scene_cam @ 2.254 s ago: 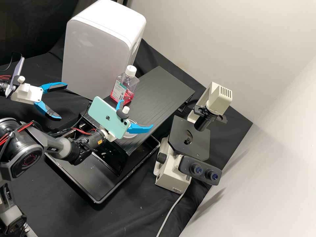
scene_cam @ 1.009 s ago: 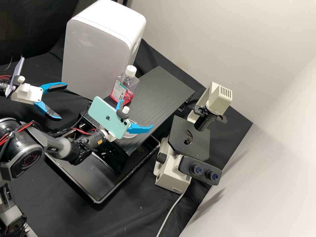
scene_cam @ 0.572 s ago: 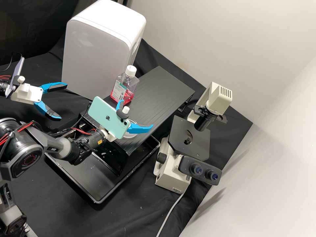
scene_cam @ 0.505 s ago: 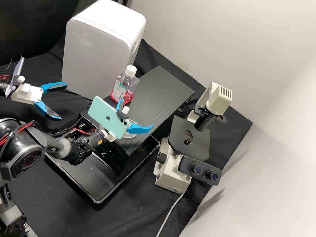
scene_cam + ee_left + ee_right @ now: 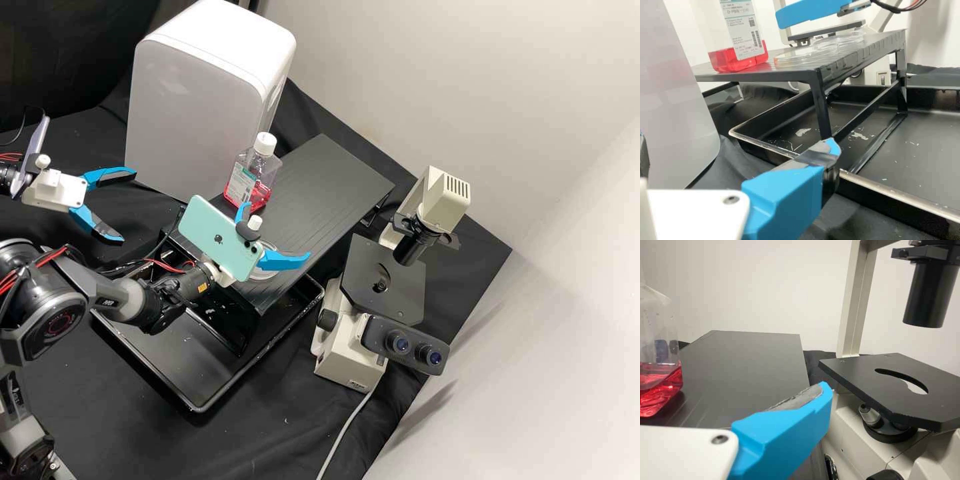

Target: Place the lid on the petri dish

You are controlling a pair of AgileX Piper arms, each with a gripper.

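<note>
- Right gripper (image 5: 278, 230): fingers spread wide, grasping nothing; hangs low over the near end of the rack, one finger above the petri dish.
- Petri dish (image 5: 815, 51): clear, lying flat on the black rack (image 5: 327, 180), on the near side of the flask.
- Left gripper (image 5: 125, 205): fingers parted, empty; above the bench at the scene's left, well apart from the rack.
- Flask (image 5: 252, 177): red liquid, white cap, upright on the rack's left edge.
- Tray (image 5: 193, 383): black, beneath the rack.
- Microscope (image 5: 387, 293): white, right of the tray.
- White cabinet (image 5: 200, 87): beyond the flask.
</note>
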